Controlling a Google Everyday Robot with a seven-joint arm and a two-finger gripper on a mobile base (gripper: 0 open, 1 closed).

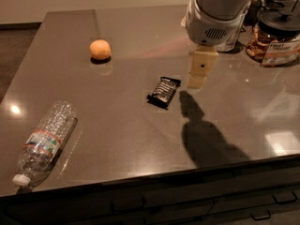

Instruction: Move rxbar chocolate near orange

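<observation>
The rxbar chocolate [163, 92], a small flat bar in a glossy black wrapper, lies on the dark table [140, 139] near its middle. The orange [100, 49] sits on the table to the far left of the bar, well apart from it. My gripper [198, 74] hangs from the white arm [213, 13] just right of the bar and well above the table. It holds nothing that I can see. Its shadow falls on the table toward the front right.
A clear plastic water bottle [44, 142] lies on its side at the front left corner. Jars and snack containers [276, 39] stand at the back right. The table's front edge [154, 177] runs across the bottom, with drawers below.
</observation>
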